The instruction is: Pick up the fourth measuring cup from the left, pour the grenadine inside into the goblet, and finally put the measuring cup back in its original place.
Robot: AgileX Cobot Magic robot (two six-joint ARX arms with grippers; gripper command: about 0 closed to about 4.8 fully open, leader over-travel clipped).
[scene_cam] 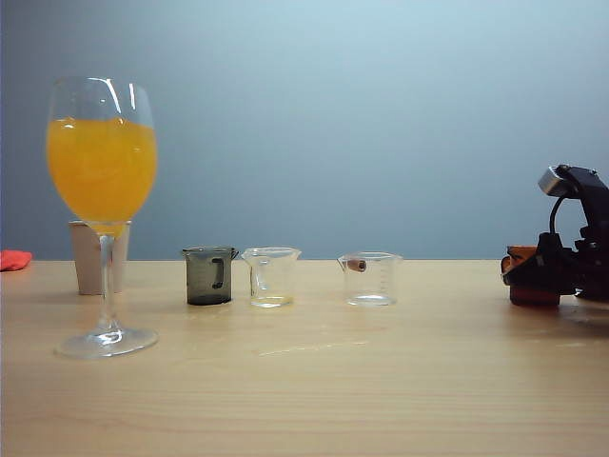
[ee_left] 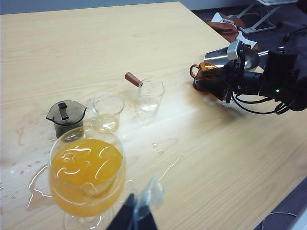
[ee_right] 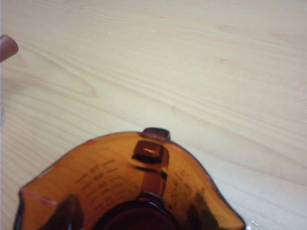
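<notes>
Gripping amber measuring cup (ee_right: 129, 187): right end effector (scene_cam: 533, 276); left end effector (ee_left: 136, 213) idle.

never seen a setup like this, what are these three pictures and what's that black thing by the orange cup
These are three cameras on one two-armed robot. One looks across the wooden table from the side; the other two sit on the arms' wrists.

On the table stand a goblet of orange juice, a beige cup behind it, a smoky grey measuring cup, two clear cups, and some spilled drops.

The black thing is the right claw. It is closed around the amber measuring cup, which stands on the table with dark red grenadine inside. The right wrist camera looks down into it.

The left claw hangs near the goblet, seemingly holding nothing; it is shut.
</notes>
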